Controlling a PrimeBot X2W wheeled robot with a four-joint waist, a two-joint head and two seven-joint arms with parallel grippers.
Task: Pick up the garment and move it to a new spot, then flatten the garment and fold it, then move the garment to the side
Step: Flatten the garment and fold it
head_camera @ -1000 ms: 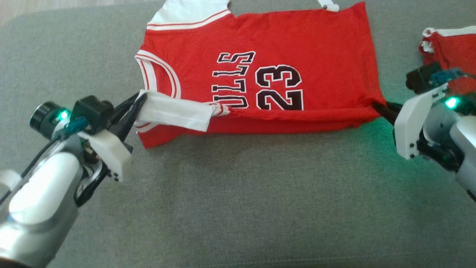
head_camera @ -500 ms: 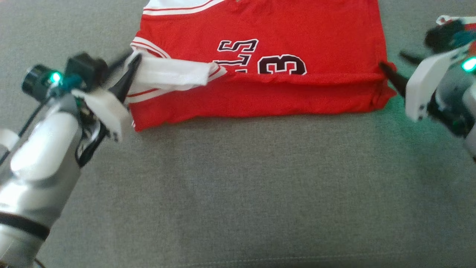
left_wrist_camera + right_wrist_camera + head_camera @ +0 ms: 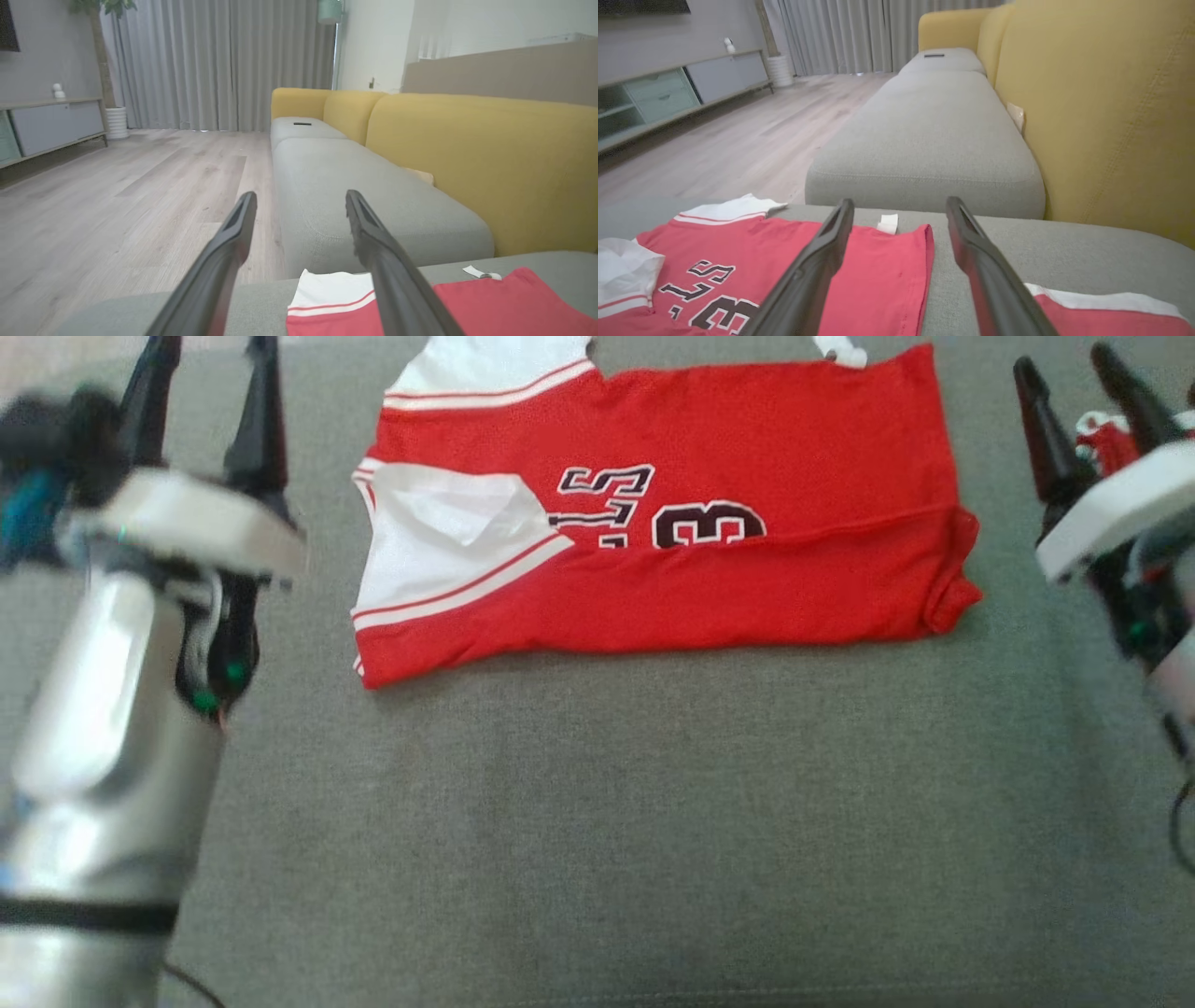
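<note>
Grey fabric sofa cushion [image 3: 597, 821] carries red basketball jersey with white trim [image 3: 747, 588], near edge folded over. Long axis runs left–right: armhole end toward left hand [image 3: 210, 355], hem toward right hand [image 3: 1064, 364]. Both hands spread open, empty, flanking it.

The head view looks steeply down at close range on the red-and-white printed jersey [image 3: 672, 523] on the grey fabric cushion [image 3: 597, 803], while both wrist views skim low across that jersey toward the yellow sofa backrest [image 3: 490, 154] beyond it, sharing its far edge.
</note>
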